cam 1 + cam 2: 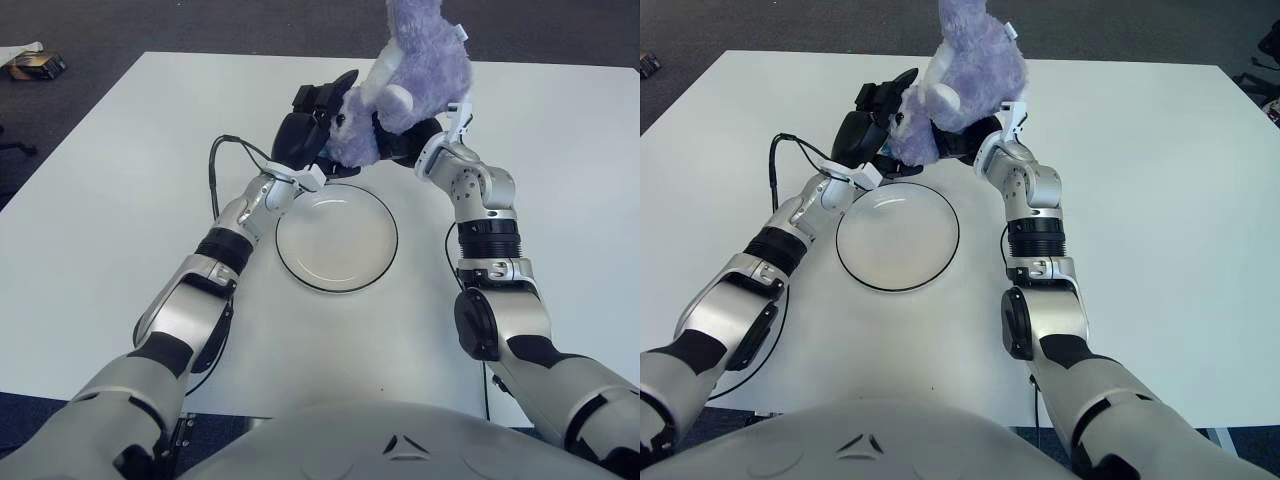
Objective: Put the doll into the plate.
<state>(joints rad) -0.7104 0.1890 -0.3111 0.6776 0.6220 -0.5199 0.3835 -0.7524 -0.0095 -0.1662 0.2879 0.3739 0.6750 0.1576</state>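
Observation:
A purple plush doll [408, 72] is held in the air just beyond the far rim of the white, black-rimmed plate [337, 245], which lies bare on the table. My left hand [312, 125] presses its black fingers against the doll's left side. My right hand [418, 140] grips it from below and behind, and is mostly hidden by the plush. In the right eye view the doll [962, 70] hangs over the plate's far edge [902, 185].
A black cable [216, 170] loops on the white table [100, 210] beside my left forearm. A small dark box [30, 66] lies on the floor beyond the table's far left corner. Dark carpet surrounds the table.

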